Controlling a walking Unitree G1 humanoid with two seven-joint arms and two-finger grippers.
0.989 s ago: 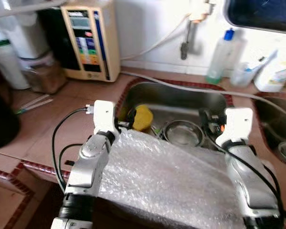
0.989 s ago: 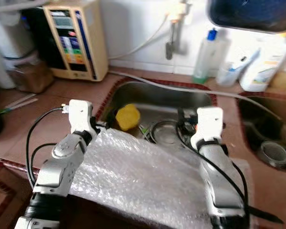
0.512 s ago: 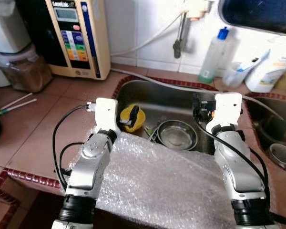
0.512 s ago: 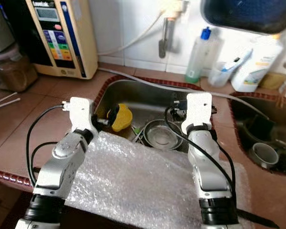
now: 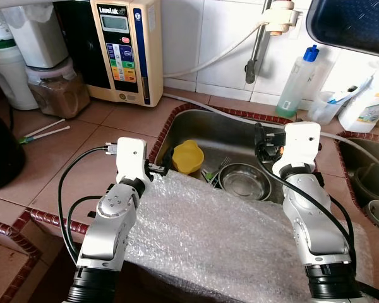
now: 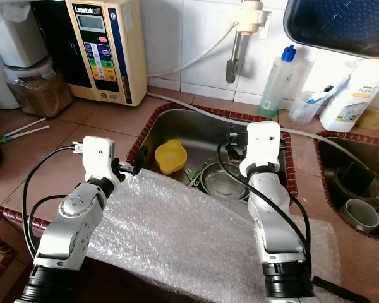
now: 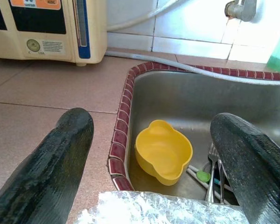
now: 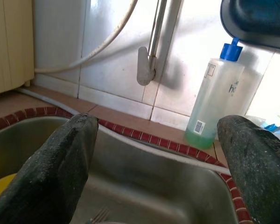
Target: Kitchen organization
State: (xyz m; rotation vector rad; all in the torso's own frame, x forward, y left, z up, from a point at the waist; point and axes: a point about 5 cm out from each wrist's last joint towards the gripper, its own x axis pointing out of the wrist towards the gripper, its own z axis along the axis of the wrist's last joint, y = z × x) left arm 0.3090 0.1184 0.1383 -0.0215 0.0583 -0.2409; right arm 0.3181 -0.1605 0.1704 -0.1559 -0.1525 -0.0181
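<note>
Left fingers: your left gripper [image 7: 154,154] has its fingers [image 7: 60,154] spread wide with nothing between them; it hovers at the near left rim of the sink [image 5: 196,123], above the edge of the bubble wrap [image 5: 227,240].
Right fingers: your right gripper [image 8: 154,158] is likewise wide open and empty, its fingers [image 8: 56,172] raised over the far right part of the sink and aimed at the tiled wall and the soap bottle [image 8: 213,100].
Yellow bowl: the yellow bowl [image 5: 187,156] sits in the near left corner of the sink, close against its left wall, tilted with its mouth partly upward.
Key relation: the bowl lies ahead of and below your left fingers, framed between them in the left wrist view; your left arm is clearly the nearer one, so I judge it the arm to use.
Other sink contents: a steel bowl [image 5: 243,182] rests beside the yellow bowl toward your right, with a fork [image 7: 211,175] and other utensils lying between them.
Arm pose: both forearms reach forward across the bubble wrap, wrists level over the sink.
Worktop: a water purifier [image 5: 125,47] stands on the worktop [image 5: 82,158] at the far left.
</note>
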